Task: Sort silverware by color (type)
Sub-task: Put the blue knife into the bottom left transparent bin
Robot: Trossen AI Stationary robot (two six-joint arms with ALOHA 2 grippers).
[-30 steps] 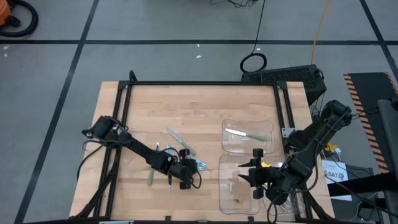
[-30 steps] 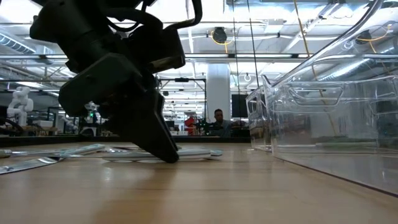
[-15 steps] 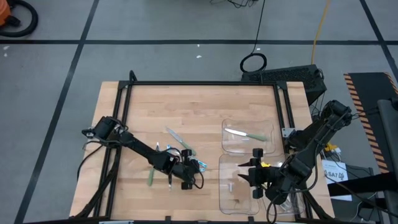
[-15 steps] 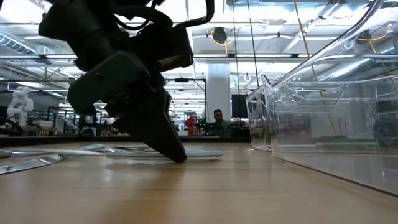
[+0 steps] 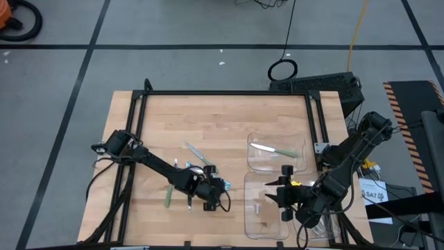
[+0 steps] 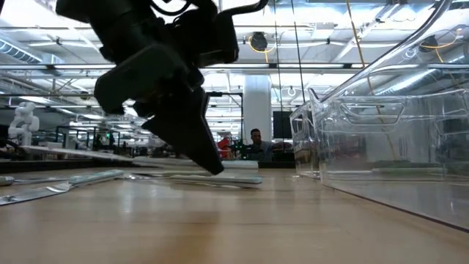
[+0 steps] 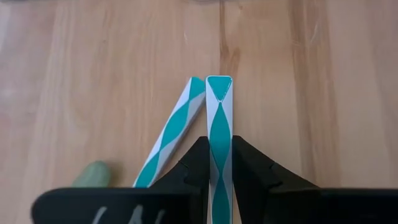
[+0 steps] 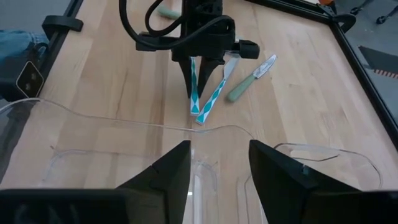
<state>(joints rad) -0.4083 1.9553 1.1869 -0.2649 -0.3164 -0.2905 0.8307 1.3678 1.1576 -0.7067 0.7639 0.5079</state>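
My left gripper (image 5: 213, 192) is near the table's middle front, shut on a teal-and-white patterned utensil (image 7: 219, 124). A second teal-and-white utensil (image 7: 177, 127) lies flat on the wood right beside it. A green-handled knife (image 8: 249, 81) lies just beyond them, and more green-handled pieces (image 5: 168, 198) (image 5: 199, 157) lie on the table's left half. My right gripper (image 8: 214, 165) hangs open above the near clear tray (image 5: 267, 212), touching nothing. The far clear tray (image 5: 258, 163) holds one green-handled knife (image 5: 276, 149). My left gripper pinches the patterned handle by its two long edges (image 7: 219, 163) between the two fingers. The fingers slant down from the table's left and lie along the handle, whose free end (image 7: 219, 84) juts past the fingertips. That end is raised off the wood; the gripper hides the metal end.
The two clear trays stand side by side on the table's right half, their tall walls (image 6: 381, 147) close to my right arm. A black frame (image 5: 229, 92) runs round the table's far and side edges. Bare wood lies across the far half.
My left gripper has risen a little off the table with the patterned utensil between its fingers, and the handle end has come up off the wood. The second patterned utensil has stayed where it lay.
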